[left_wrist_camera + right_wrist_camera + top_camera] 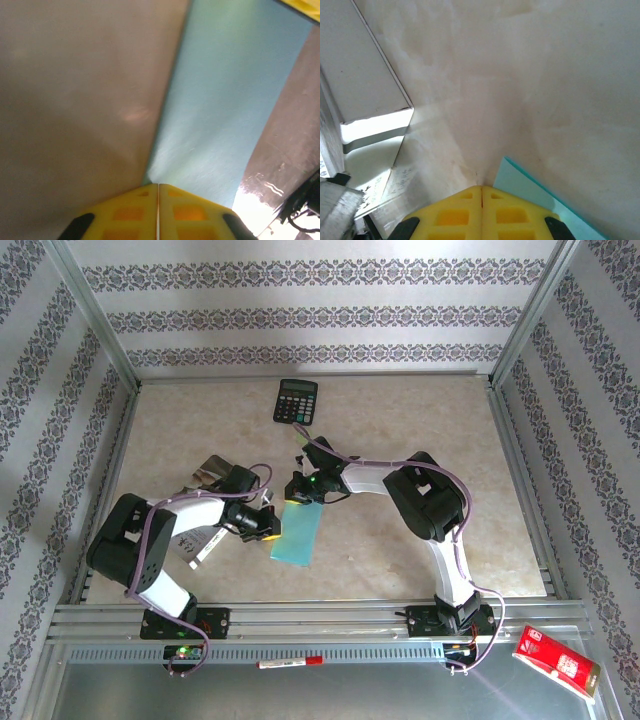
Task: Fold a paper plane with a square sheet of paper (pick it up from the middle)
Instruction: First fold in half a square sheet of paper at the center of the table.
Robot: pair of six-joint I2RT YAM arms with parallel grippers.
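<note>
Light-cyan sheet of paper (pixel 297 533): narrow strip, flat at middle of table (pixel 450 440), nearer near edge; left gripper (pixel 270 524): clenched, tips at strip's left edge; right gripper (pixel 302 500): clenched, tips at strip's far end.

This is a robotics lab test cell. The left arm (pixel 190 510) and the right arm (pixel 425 500) are bolted to aluminium rails (pixel 320 617) at the near edge of a marble-look counter (pixel 400 420). Aluminium frame posts (pixel 101 322) carry wallpaper-patterned panels (pixel 320 320) that box the counter in. A slotted cable duct (pixel 350 651) runs along the front.
</note>
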